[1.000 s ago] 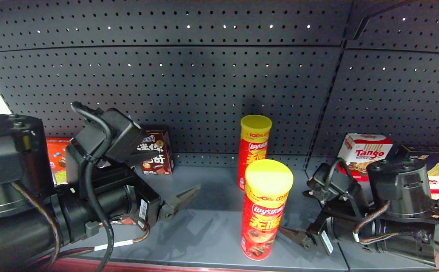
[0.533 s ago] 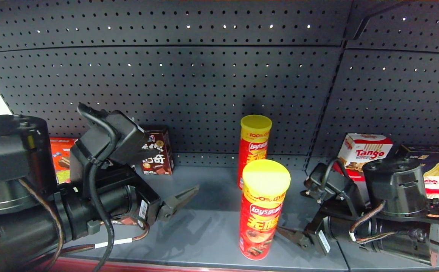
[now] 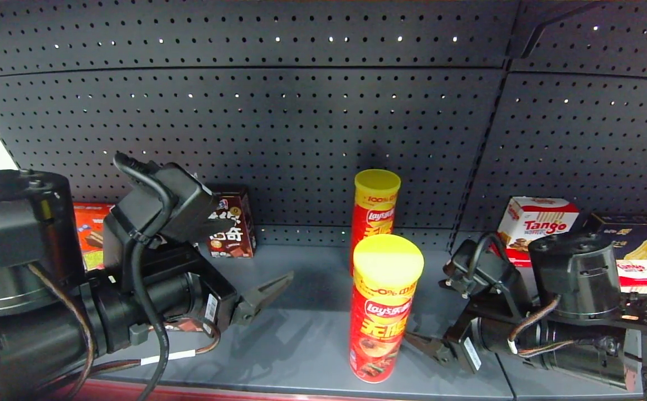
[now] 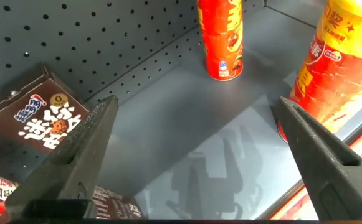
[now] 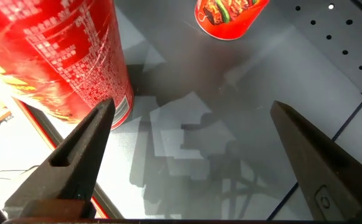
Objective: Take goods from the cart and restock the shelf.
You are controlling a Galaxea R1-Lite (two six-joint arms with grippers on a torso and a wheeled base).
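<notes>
Head view, restocking in progress: the front crisp can (image 3: 385, 312) stands upright near the front edge of the shelf (image 3: 301, 334), directly ahead of the rear crisp can (image 3: 375, 217), which stands against the back panel. Over the last second the front crisp can has slid a little toward the robot's left, and the right arm has travelled with it; the rear crisp can and the boxes have not moved. The right pincer (image 5: 192, 109) lies low over the shelf with its fingers spread apart, gripping nothing; one finger sits just beside the can's base, possibly touching it. This suggests a sideways nudge that lines the can up with the one behind, so the placing looks nearly done. The left pincer (image 4: 197, 102) hovers over bare shelf, fingers likewise apart and empty, between the brown chocolate box (image 3: 233, 223) and the cans. A wafer box (image 3: 535, 225) stands in the neighbouring bay.
</notes>
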